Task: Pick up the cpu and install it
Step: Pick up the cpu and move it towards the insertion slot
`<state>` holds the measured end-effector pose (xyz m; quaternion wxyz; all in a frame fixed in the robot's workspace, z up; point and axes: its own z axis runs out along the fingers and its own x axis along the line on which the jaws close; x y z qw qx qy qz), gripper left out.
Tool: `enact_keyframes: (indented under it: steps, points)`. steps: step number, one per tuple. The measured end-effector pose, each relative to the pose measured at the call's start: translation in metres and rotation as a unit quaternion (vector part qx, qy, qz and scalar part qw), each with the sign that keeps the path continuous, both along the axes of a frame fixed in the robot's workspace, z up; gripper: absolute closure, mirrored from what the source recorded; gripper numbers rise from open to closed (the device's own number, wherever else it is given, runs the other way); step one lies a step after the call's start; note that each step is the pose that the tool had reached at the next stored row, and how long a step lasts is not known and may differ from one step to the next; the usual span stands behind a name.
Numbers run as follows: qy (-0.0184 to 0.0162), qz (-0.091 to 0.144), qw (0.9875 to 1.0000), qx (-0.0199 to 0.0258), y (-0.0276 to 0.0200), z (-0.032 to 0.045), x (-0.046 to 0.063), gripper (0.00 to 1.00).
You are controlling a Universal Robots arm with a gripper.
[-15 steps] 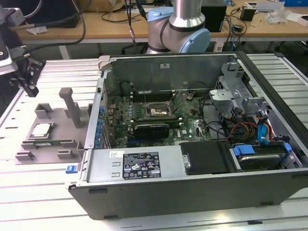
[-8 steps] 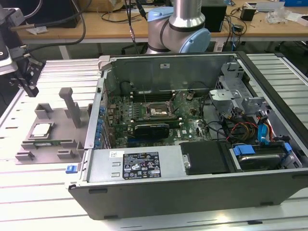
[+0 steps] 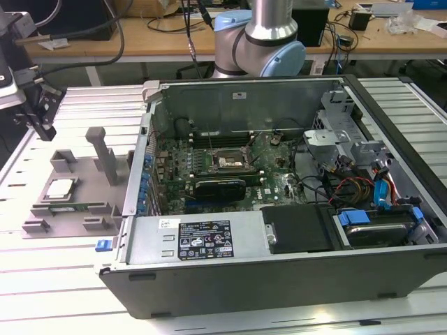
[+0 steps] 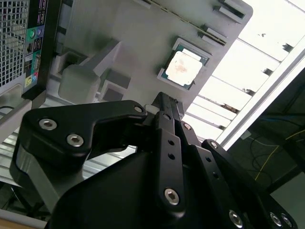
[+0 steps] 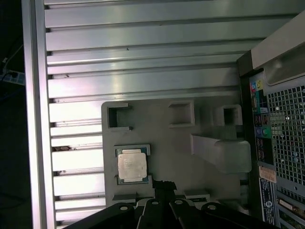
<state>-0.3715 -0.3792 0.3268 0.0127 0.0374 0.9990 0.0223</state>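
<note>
Cpu [image 5: 131, 164] rests in the grey holder [image 5: 167, 143], clear of closed, empty jaws.

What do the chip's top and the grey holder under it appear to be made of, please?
The chip top looks like pale metal with a dull sheen. The grey holder looks like matte plastic, probably: uniform colour, no glints, blocky posts.

Slatted metal table [image 3: 49, 279], grey fixture tray [image 3: 87, 178], open computer case [image 3: 279, 279]
</note>
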Motion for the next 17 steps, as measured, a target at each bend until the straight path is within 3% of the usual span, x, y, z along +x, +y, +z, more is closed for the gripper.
enact_keyframes:
  steps: [8, 13, 17]
  points:
    - [0.0000, 0.000, 1.0000, 0.0000, 0.0000, -0.0109, -0.004, 0.89]
    - [0.0000, 0.000, 1.0000, 0.0000, 0.0000, -0.0237, -0.006, 0.89]
    - [0.0000, 0.000, 1.0000, -0.0001, 0.0000, -0.0390, -0.011, 0.89]
